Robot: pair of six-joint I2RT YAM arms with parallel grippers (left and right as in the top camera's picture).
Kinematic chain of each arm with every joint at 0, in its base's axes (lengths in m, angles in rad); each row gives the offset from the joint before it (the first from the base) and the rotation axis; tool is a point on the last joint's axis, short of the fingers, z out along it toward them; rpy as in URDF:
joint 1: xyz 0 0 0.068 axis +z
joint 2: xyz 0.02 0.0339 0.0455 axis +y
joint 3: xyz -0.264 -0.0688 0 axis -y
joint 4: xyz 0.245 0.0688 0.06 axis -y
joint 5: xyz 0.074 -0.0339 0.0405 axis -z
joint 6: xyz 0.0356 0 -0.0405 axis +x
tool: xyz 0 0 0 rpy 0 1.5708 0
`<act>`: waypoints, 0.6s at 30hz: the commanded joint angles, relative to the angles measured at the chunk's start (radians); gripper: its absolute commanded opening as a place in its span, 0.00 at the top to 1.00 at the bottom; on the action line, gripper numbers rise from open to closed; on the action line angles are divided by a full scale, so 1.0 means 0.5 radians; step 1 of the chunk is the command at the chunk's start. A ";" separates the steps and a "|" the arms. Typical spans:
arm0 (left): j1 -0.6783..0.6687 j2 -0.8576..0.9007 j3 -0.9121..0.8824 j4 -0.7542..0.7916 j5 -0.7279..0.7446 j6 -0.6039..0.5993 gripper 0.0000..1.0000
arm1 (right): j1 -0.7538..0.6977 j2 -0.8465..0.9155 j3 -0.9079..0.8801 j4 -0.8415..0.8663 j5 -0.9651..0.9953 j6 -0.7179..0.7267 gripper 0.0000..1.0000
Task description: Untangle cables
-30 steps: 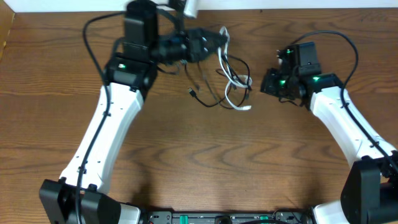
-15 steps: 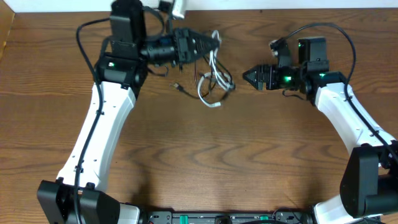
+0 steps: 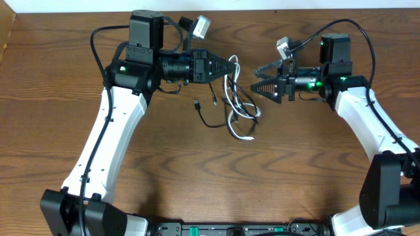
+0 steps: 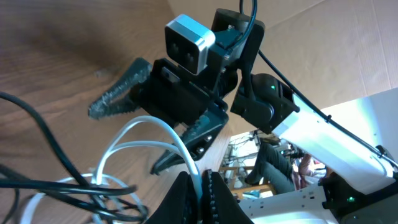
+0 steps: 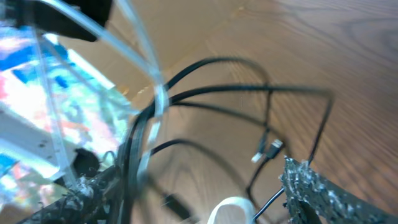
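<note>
My left gripper (image 3: 230, 67) points right, shut on the white cable (image 3: 241, 108), which hangs from it in loops above the table. The black cable (image 3: 209, 120) is tangled through those loops, one plug (image 3: 197, 103) dangling above the wood. In the left wrist view the white cable (image 4: 163, 132) runs pinched between the closed fingers (image 4: 185, 198). My right gripper (image 3: 257, 78) faces the left one from the right, open, just beside the bundle. In its own view the black cable (image 5: 249, 93) and blurred white cable (image 5: 152, 93) cross between the fingers (image 5: 320, 190) without being gripped.
The brown wooden table (image 3: 210, 177) spreads under both arms. A pale wall strip (image 3: 295, 4) runs along the far edge. Thick black arm wires (image 3: 361, 39) arc over the right arm, and others (image 3: 98, 39) over the left.
The right gripper has opened and moved left up to the bundle. The left gripper has shifted down, still holding the white cable, and the bundle swung with it.
</note>
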 commanded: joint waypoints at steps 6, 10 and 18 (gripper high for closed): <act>0.005 0.001 0.036 -0.008 0.039 0.062 0.92 | 0.208 -0.006 0.006 -0.018 0.060 -0.088 0.32; 0.005 0.001 0.036 -0.037 0.038 0.063 0.92 | 0.296 -0.006 0.006 -0.025 0.234 -0.045 0.37; 0.026 0.001 0.036 -0.018 -0.006 0.063 0.92 | 0.247 -0.006 0.005 -0.140 0.488 0.011 0.99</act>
